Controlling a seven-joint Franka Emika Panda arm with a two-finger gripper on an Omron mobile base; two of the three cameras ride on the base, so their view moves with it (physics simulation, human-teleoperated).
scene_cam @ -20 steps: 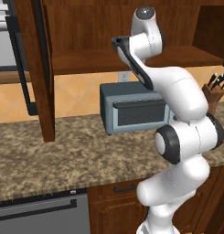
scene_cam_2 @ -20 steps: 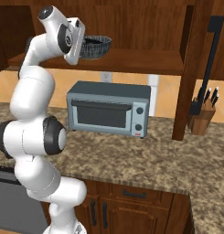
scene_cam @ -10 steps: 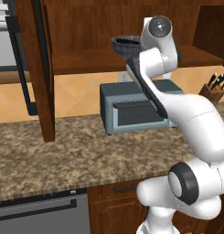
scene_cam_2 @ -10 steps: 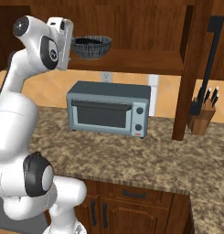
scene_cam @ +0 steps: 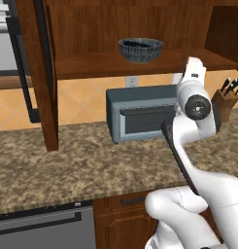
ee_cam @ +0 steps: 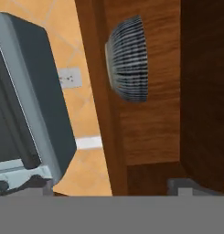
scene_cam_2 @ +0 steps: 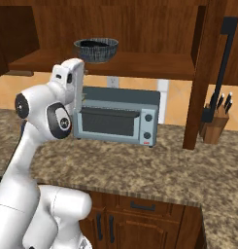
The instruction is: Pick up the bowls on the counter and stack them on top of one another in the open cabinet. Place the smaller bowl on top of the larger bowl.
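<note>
The wide, shallow, blue-grey speckled larger bowl (scene_cam: 140, 50) stands upright on the plank shelf of the dark reddish-brown wooden open cabinet (scene_cam: 91, 63), toward the middle of the shelf. Inside its rim a dark shape shows, which looks like the plain black smaller bowl (scene_cam: 139, 44) nested in it (the rim hides most of it, so its full outline cannot be made out). From the right base view the same pair sits at the left part of the shelf (scene_cam_2: 140, 64), with the black bowl low within the grey one (scene_cam_2: 95, 50).

The hand view is rolled on its side: the speckled bowl appears edge-on against the wood, its ribbed outer wall toward the camera, resting on the shelf board that runs as a vertical brown strip.

Below the shelf, a grey-blue boxy toaster oven (scene_cam: 140, 119) with a dark glass door stands on the long brown-and-tan speckled granite counter (scene_cam: 81, 165), against the orange tiled wall with a white outlet (scene_cam: 132, 81). A wooden knife block (scene_cam: 225, 104) with dark handles stands on the counter to the oven's right.

The white arm is folded in front of the oven, well apart from the bowls. Its gripper holds nothing; the jaws are spread wide, released.
</note>
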